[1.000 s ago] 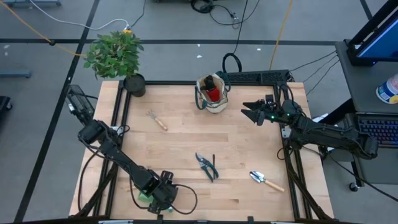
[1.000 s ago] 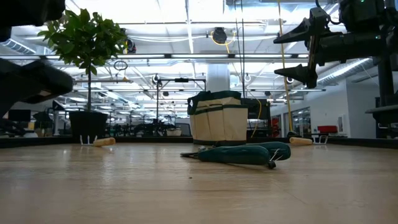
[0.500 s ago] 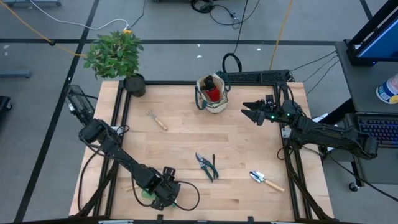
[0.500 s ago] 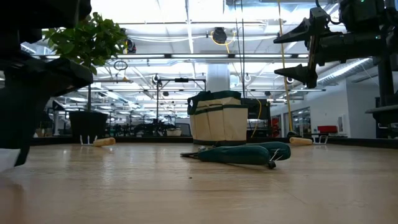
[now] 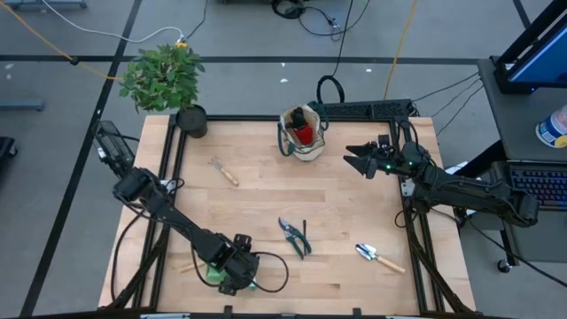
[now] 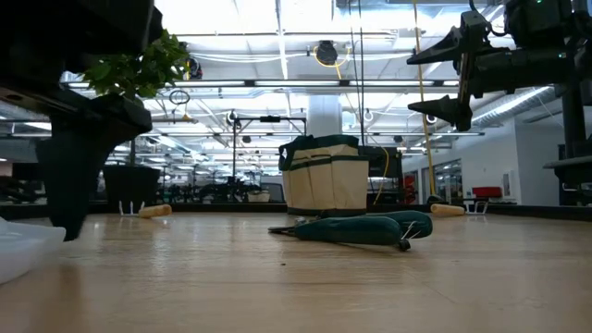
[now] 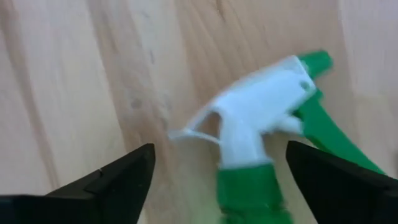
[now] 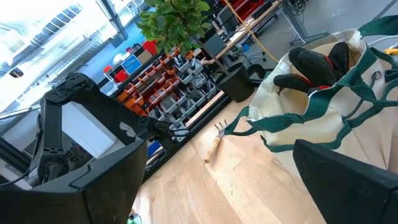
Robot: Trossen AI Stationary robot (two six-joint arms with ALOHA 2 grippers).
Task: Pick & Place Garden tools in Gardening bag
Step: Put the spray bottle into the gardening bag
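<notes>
The green spray bottle (image 5: 211,276) lies on its side near the table's near-left edge; its white trigger head (image 7: 258,118) shows in the left wrist view. My left gripper (image 5: 234,271) is open just above it, its fingers on either side of the bottle's neck (image 7: 245,180) without touching. My right gripper (image 5: 357,160) is open and empty, raised at the far right beside the beige gardening bag (image 5: 302,133), which holds the red-black gloves (image 8: 314,65). The dark pruning shears (image 5: 294,237), a trowel (image 5: 379,258) and a wooden-handled fork (image 5: 223,170) lie on the table.
A leafy plant in a black pot (image 5: 190,120) stands at the far left corner. The bag stands upright at the far middle (image 6: 324,176), with the shears (image 6: 361,228) in front of it. Bare wood lies in the table's middle.
My left gripper has moved slightly toward the table's far side, over the spray bottle's head. The bottle stays where it lay. My right arm has kept still.
</notes>
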